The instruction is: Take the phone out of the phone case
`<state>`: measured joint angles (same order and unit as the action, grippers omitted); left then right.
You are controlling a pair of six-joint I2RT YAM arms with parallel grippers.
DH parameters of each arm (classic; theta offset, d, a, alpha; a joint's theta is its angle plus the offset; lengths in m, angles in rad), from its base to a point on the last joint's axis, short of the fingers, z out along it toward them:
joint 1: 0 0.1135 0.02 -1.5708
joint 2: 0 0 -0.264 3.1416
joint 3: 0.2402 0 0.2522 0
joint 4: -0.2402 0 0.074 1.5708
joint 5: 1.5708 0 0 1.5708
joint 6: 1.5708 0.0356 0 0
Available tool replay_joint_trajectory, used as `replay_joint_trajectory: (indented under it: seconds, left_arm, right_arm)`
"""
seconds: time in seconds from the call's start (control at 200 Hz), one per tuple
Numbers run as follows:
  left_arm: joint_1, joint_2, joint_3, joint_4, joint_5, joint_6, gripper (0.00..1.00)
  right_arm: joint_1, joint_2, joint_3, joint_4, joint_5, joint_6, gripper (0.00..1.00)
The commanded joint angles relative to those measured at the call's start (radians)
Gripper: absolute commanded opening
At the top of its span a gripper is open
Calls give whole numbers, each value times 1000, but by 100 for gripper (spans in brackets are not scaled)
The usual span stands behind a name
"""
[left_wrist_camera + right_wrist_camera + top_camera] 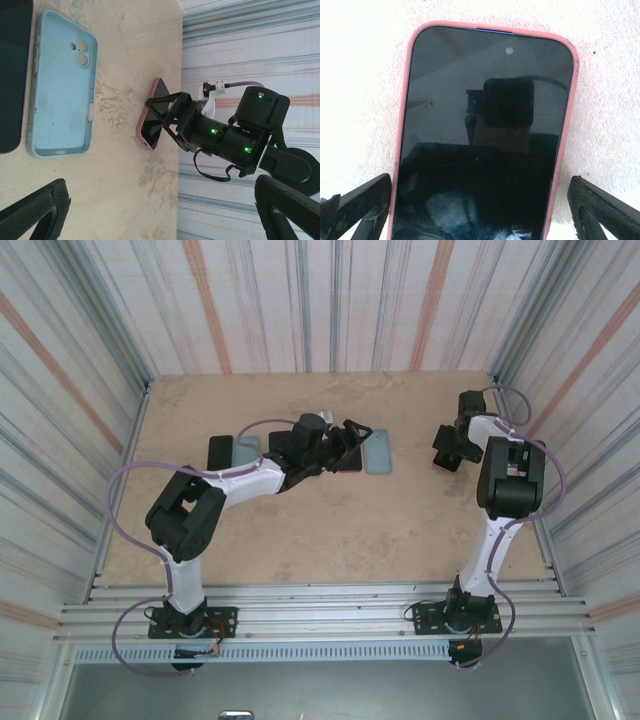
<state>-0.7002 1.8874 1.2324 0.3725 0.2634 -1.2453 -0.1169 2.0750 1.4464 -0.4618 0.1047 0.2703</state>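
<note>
Evidently the right gripper (480,207) is lining up its grasp, wide jaws straddling the phone (485,130) in its pink case (401,130) at the right of the table (300,530), needing to close next, while the left gripper (162,210) is hovering wide open.

I am working in a lab booth: striped walls (300,300) are enclosing my beige table (400,530), aluminium rails (320,612) lining its near edge.
</note>
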Motion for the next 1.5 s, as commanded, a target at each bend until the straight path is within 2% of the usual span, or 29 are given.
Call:
replay_joint_trajectory:
  seconds: [0.0, 0.11, 0.286, 0.411, 0.566, 0.696, 0.907, 1.137, 1.258, 1.493]
  left_arm:
    - [14, -2, 23, 10, 10, 3, 99]
    - [19, -4, 24, 4, 12, 8, 99]
    - [20, 4, 25, 5, 23, 2, 97]
    - [20, 3, 25, 11, 34, -3, 95]
    - [19, -6, 31, 0, 34, 7, 93]
    - [19, -6, 31, -1, 40, 3, 92]
    - [19, -11, 24, -3, 48, 20, 90]
    - [21, 8, 94, -98, 72, 101, 87]
    - [27, 30, 125, -95, 92, 111, 83]
    - [25, 62, 248, -237, 96, 229, 75]
  right_arm:
    - [12, 58, 15, -98, 21, -41, 87]
    - [22, 65, 4, -93, 23, -38, 82]
    - [10, 59, 14, -86, -24, -29, 66]
    - [3, 9, -10, -69, -36, -36, 57]
    - [23, -84, -52, -51, 10, -64, 50]
    - [55, -151, -82, -42, 30, -81, 50]
    - [100, -280, -171, 13, -41, -85, 48]
    - [176, -451, -297, 127, -235, -137, 50]
    - [213, -529, -350, 181, -344, -152, 53]
    - [281, -627, -406, 197, -444, -179, 53]
